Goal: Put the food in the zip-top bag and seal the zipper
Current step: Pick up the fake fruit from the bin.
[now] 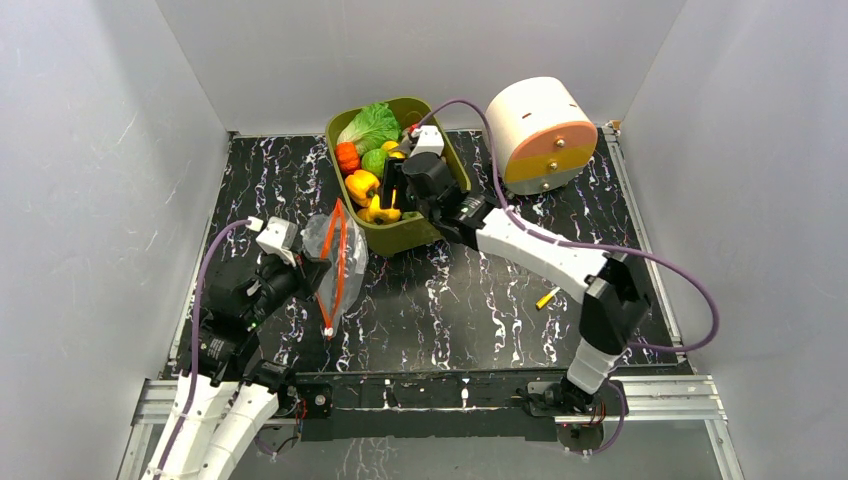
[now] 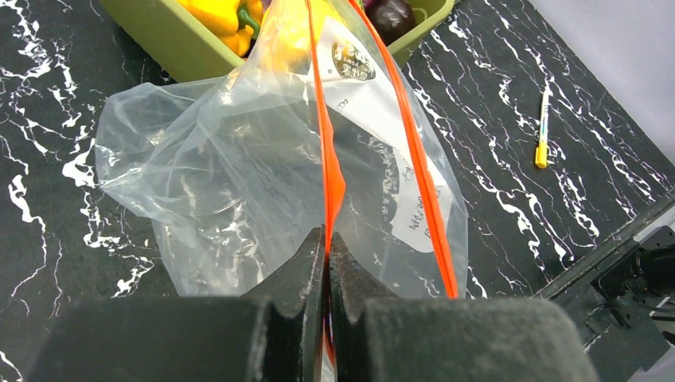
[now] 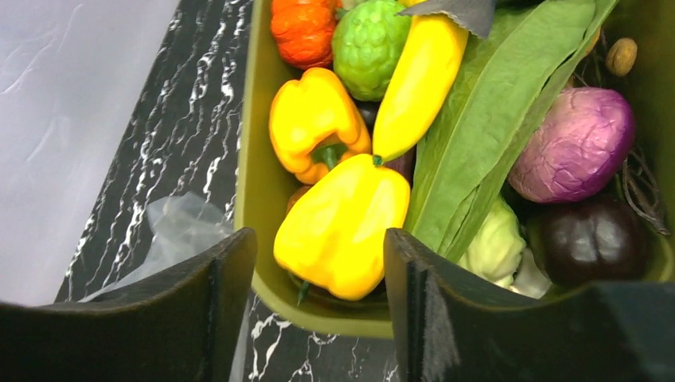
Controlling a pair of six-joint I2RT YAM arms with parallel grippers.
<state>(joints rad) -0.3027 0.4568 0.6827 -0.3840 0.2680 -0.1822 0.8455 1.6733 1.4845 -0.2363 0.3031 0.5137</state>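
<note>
The zip-top bag (image 1: 338, 252) hangs open over the table just left of the olive-green tub (image 1: 440, 150). My left gripper (image 2: 327, 239) is shut on one side of its red-orange zipper (image 2: 328, 151); the other zipper strip (image 2: 422, 175) runs apart from it. The food lies in the tub: two yellow peppers (image 3: 342, 227) (image 3: 314, 119), a yellow banana (image 3: 418, 76), a purple onion (image 3: 577, 143), an orange piece (image 3: 301, 32). My right gripper (image 3: 318, 239) hangs open over the tub's near corner, its jaws on either side of the nearer pepper and not touching it.
A big green leaf (image 3: 493, 119) and a dark purple fruit (image 3: 593, 239) also fill the tub. A white drum with an orange face (image 1: 540, 135) lies at the back right. A small yellow stick (image 1: 546, 298) lies on the black marbled table (image 1: 450, 290) beside the right arm.
</note>
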